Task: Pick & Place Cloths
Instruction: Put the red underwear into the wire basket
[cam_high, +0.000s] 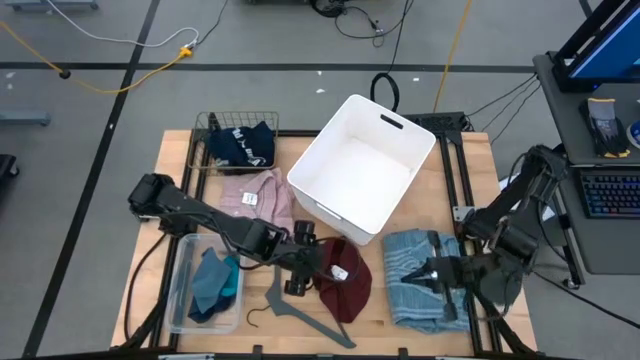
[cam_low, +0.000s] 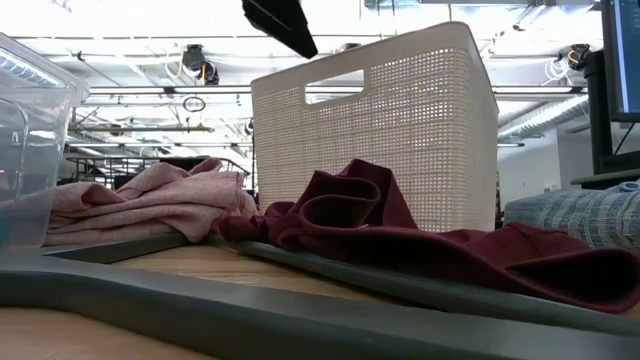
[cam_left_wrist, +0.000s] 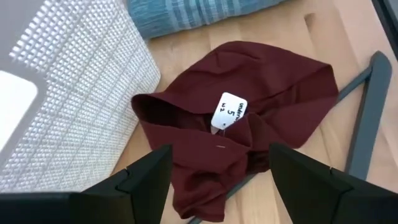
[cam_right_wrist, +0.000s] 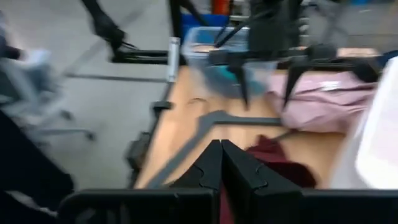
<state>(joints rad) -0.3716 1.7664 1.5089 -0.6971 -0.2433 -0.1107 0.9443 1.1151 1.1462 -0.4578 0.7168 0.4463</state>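
Left gripper (cam_high: 300, 262), fingers spread apart, hovers over the maroon cloth (cam_high: 343, 279) (white tag up), while the right gripper (cam_high: 428, 271), pinched together, sits above the light-blue cloth (cam_high: 415, 290).

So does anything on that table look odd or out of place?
A little: the white bin sits skewed to the table edges, and the maroon cloth lies crumpled, draped partly over the grey hanger. Nothing looks spilled or damaged.

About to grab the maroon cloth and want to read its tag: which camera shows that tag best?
The left wrist view: the white tag faces the camera on the maroon cloth, between the open left gripper fingers. The high view shows it only as a white speck. The low view shows the cloth, no tag; the right wrist view shows just a maroon edge.
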